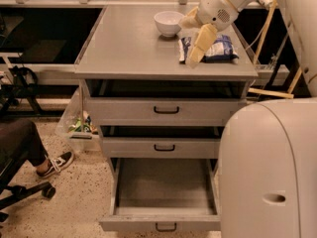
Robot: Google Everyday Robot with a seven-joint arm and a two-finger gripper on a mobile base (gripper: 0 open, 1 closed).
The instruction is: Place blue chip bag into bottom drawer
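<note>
The blue chip bag [219,49] lies flat on the right side of the grey cabinet top [129,48]. My gripper [188,42] hangs over the bag's left end, reaching in from the upper right. Its cream fingers [199,44] are spread and hold nothing; the longer one covers part of the bag. The bottom drawer [163,224] is pulled out and its box shows nothing inside. The two upper drawers are slightly ajar.
A white bowl [168,23] stands on the cabinet top just behind the gripper. My white body [270,172] fills the lower right, close to the drawer's right side. A seated person's leg and shoe [54,163] and a clear bin [79,128] are at the left.
</note>
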